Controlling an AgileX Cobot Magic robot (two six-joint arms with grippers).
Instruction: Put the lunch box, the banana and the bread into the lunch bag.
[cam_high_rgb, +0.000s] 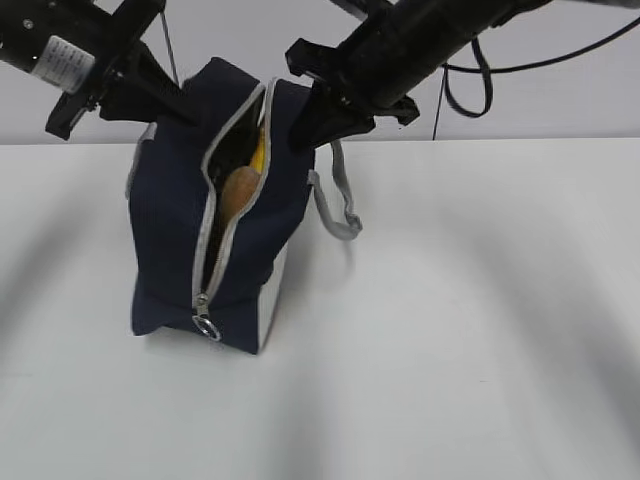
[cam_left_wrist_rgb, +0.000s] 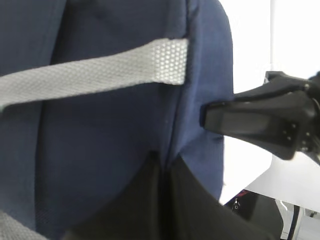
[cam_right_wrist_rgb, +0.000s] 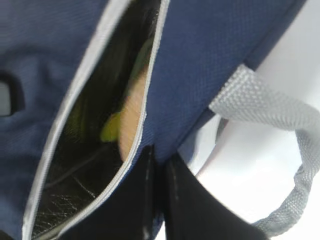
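Exterior view: both claws, left claw (cam_high_rgb: 178, 108) and right claw (cam_high_rgb: 300, 135), pinch shut on lunch bag (cam_high_rgb: 165, 230) edges; bread (cam_high_rgb: 237, 192) and banana (cam_high_rgb: 258, 152) lie inside between them.

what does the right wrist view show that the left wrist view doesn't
Only the right wrist view looks into the open zipper mouth: the banana and the bread lie inside, against a shiny lining, and a loose grey strap handle hangs over the white table.

Only the left wrist view shows a flat grey strap sewn across the closed side panel, and the other arm's hand pressing the bag's far edge.

Both show the lunch bag's navy fabric pinched by that view's own hand, left hand, right hand.
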